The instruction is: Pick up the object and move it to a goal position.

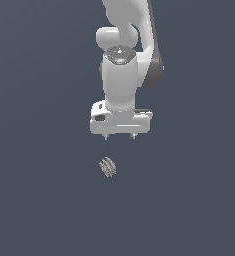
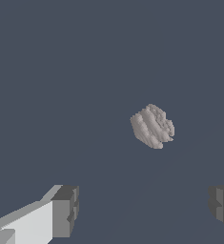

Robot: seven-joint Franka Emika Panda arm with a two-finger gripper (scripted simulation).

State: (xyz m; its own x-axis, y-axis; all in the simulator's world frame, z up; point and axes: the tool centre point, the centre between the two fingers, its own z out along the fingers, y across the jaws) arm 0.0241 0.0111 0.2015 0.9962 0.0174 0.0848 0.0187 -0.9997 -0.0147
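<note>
The object (image 1: 108,167) is a small grey-beige, ridged, knobbly lump lying on the dark grey floor. In the exterior view my white gripper (image 1: 120,136) hangs above it, pointing down, a little toward the exterior view's right of the object and clear of it. The wrist view shows the object (image 2: 152,126) ahead of the two dark finger pads (image 2: 66,209), which stand wide apart with nothing between them. The gripper (image 2: 144,207) is open and empty.
The flat dark grey floor (image 1: 39,200) spreads all around the object. The white arm (image 1: 126,50) rises above the gripper toward the top of the exterior view. No other objects show.
</note>
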